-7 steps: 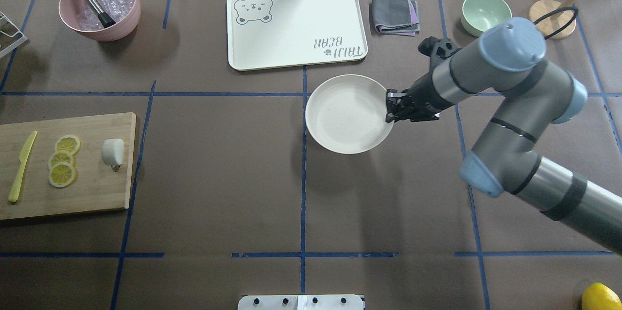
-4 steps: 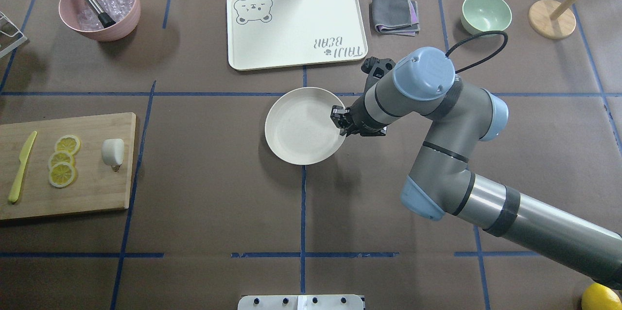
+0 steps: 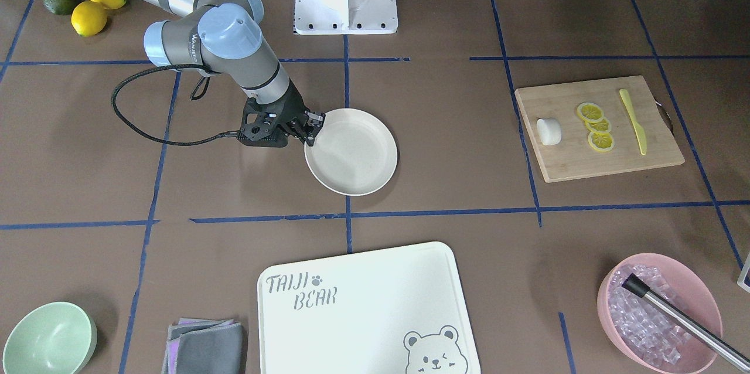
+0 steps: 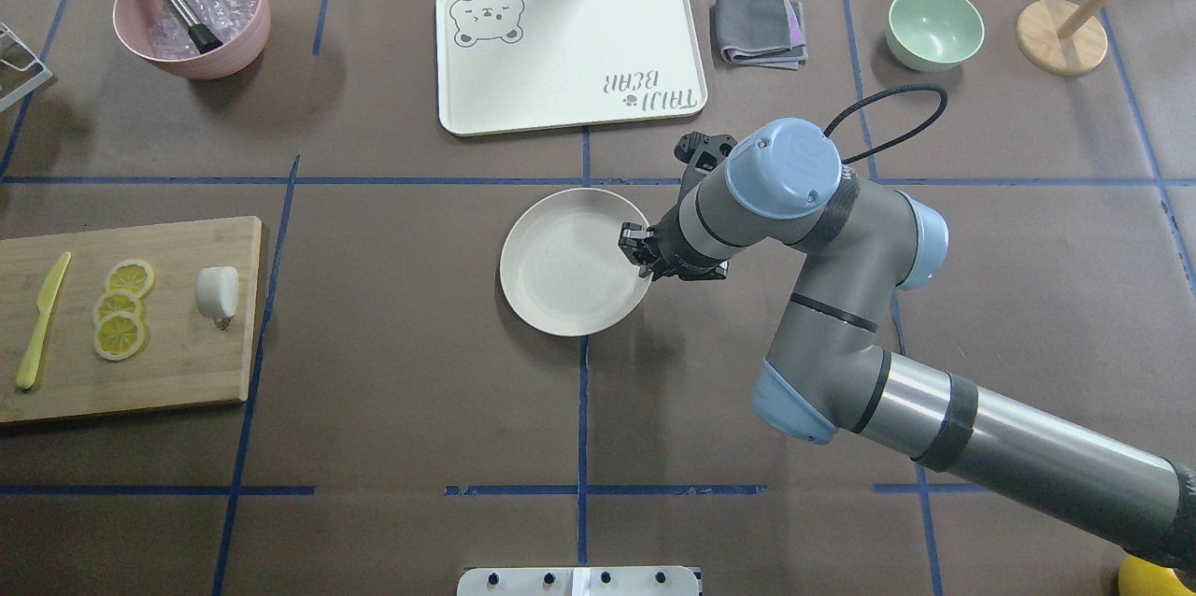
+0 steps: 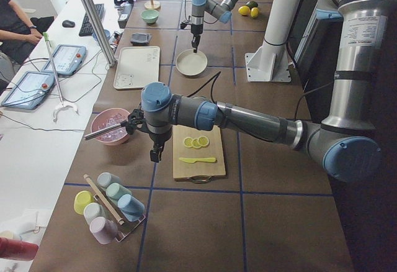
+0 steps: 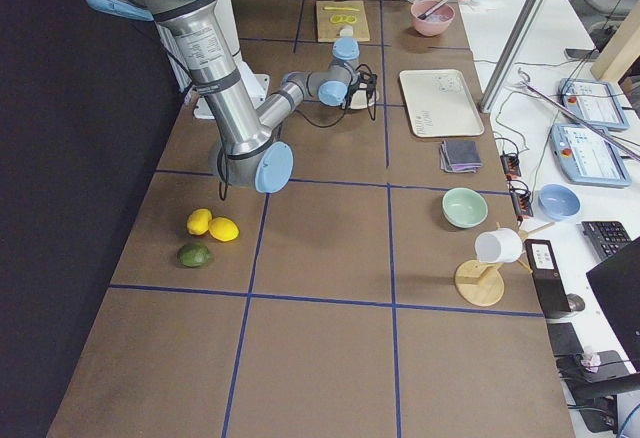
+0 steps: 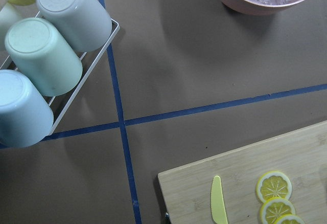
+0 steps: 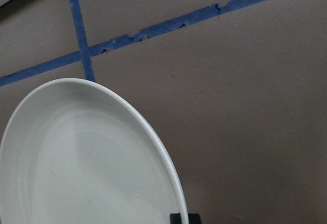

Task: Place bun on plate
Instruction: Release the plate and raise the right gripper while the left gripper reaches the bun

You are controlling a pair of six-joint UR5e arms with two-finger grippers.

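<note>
The brown-papered counter (image 4: 402,372), crossed by blue tape lines, carries everything. The right arm (image 4: 934,428) comes in from the lower right of the overhead view and bends toward the middle. The left arm (image 5: 248,118) shows only in the side view from the robot's left, stretched out over the near end of the counter. A white bear-printed tray (image 4: 570,45) lies at the far side, centre. A wooden cutting board (image 4: 177,372) lies at the overhead view's left edge. The plate (image 4: 561,269) is mid-counter, over a blue tape line; whether it rests on the paper or hangs just above it cannot be told. A pink bowl (image 4: 192,12) of ice with a metal rod stands at the far left, a green bowl (image 4: 934,26) at the far right, and a folded grey cloth (image 4: 759,24) just beside the tray. The right fingers (image 4: 632,234) are clenched on the plate's rim on the arm's side. The left fingers (image 5: 154,155) hang beside the board's edge, toward the pink bowl; released or clenched, I cannot tell. The bun (image 4: 217,291) lies on the board near its plate-side edge, well apart from the plate. Beside it lie a yellow knife (image 4: 42,320) and three lemon slices (image 4: 121,311).
</note>
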